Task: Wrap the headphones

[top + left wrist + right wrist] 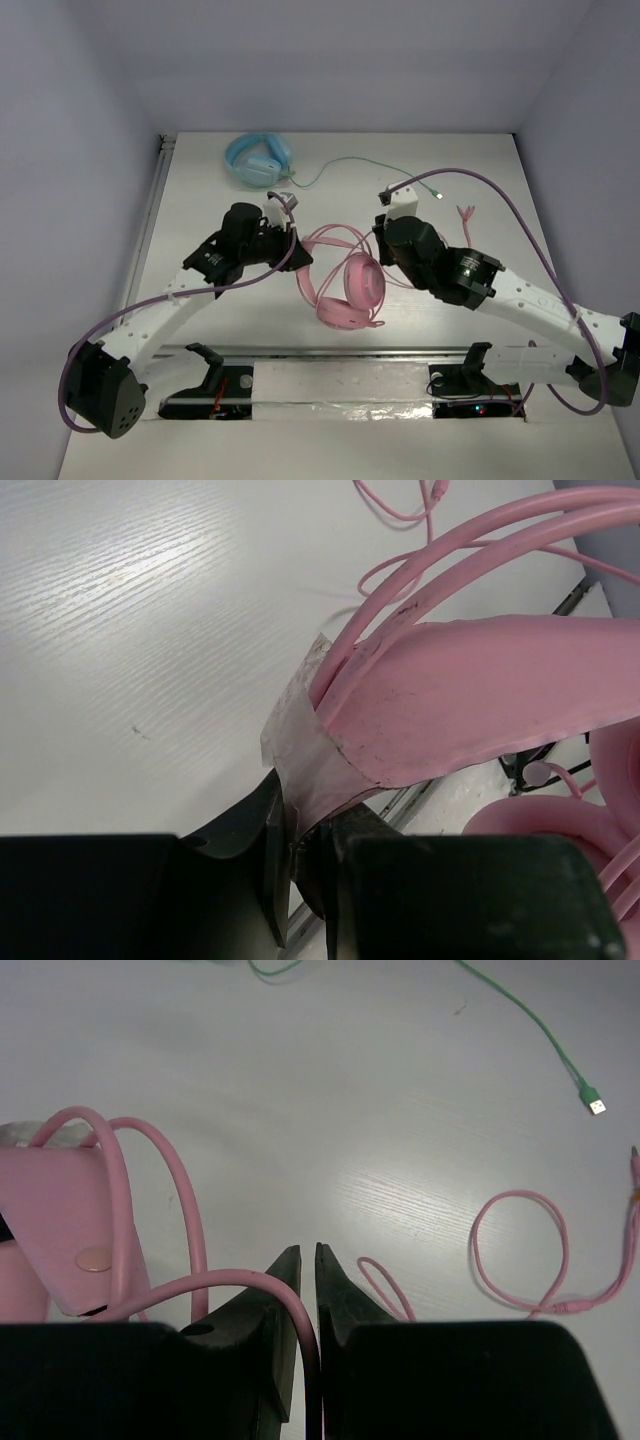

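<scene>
Headphones (350,290) mid-table (200,200), between my arms. My left gripper (300,850) clenched on headband (480,690) at taped spot. My right gripper (308,1260) pinching cable (520,1193). Wrapping barely begun, I judge: cable tail loose on table, unwound.

Nothing legible from my station: I find no text, label, brand, number or sign that I can read in any of the three views. The headphones (362,283) show plain pink surfaces from above and up close. The tape (300,750) on their headband shows no print. The blue headphones (258,160) sit too small in the overhead view for me to tell whether they carry any marking.
</scene>
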Action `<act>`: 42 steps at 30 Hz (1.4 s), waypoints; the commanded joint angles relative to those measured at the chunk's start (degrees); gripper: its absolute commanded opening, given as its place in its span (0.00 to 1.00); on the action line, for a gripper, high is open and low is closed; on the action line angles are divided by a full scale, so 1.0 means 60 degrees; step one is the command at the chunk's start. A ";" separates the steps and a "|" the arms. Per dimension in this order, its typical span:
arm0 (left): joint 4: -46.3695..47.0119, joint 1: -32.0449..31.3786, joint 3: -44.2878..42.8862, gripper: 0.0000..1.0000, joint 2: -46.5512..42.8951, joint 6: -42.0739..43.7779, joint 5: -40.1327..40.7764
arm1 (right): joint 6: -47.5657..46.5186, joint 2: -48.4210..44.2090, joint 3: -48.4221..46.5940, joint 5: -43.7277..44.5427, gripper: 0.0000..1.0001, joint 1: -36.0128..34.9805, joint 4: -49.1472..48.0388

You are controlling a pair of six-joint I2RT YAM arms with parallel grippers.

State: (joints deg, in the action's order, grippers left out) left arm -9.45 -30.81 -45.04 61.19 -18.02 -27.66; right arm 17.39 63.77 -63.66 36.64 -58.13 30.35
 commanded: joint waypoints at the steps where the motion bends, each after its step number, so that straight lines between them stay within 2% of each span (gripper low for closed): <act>1: 0.0770 0.0256 -0.0506 0.00 -0.0500 -0.0497 -0.0985 | 0.0250 -0.0359 0.0194 -0.0187 0.17 0.0196 -0.0853; 6: 0.1135 0.0928 -0.0785 0.00 -0.0779 -0.1126 -0.1365 | 0.0734 -0.1118 0.1202 -0.0934 0.19 0.0298 -0.1965; 10: 0.1502 0.1150 -0.1033 0.00 -0.0867 -0.1610 -0.1951 | 0.0720 -0.1647 0.2095 -0.2614 0.26 0.0649 -0.3165; 14: 0.2130 0.1355 -0.1399 0.00 -0.0896 -0.2166 -0.2244 | 0.0998 -0.1795 0.3268 -0.4273 0.38 0.1088 -0.5270; 16: 0.2147 0.1442 -0.1619 0.00 -0.0853 -0.2444 -0.2377 | 0.1174 -0.1751 0.3723 -0.5135 0.38 0.1221 -0.6094; 17: 0.2161 0.1443 -0.1823 0.00 -0.0852 -0.2518 -0.2377 | 0.1218 -0.1736 0.4174 -0.5329 0.39 0.1221 -0.6910; 21: 0.1928 0.1647 -0.2308 0.00 -0.0838 -0.2855 -0.2231 | 0.1409 -0.1736 0.4983 -0.5740 0.41 0.1440 -0.8336; 24: 0.1752 0.1852 -0.2630 0.00 -0.0852 -0.3060 -0.2246 | 0.1599 -0.1780 0.5641 -0.6440 0.48 0.1792 -0.9506; 28: 0.1590 0.2145 -0.2967 0.00 -0.0853 -0.3236 -0.2172 | 0.1804 -0.1298 0.5907 -0.7131 0.50 0.2115 -1.0067; 33: 0.1605 0.2570 -0.3348 0.00 -0.0852 -0.3602 -0.2012 | 0.2111 -0.0726 0.6083 -0.7235 0.50 0.2115 -1.0317; 42: 0.2746 0.3142 -0.3377 0.00 -0.0530 -0.4847 -0.2026 | 0.3092 0.0635 0.6669 -0.7308 0.50 0.2115 -1.1165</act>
State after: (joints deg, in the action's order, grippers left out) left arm -1.37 -12.82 -61.56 58.37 -40.71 -38.57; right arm 32.91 65.49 -24.71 -5.78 -45.65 -30.13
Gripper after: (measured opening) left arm 0.084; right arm 0.497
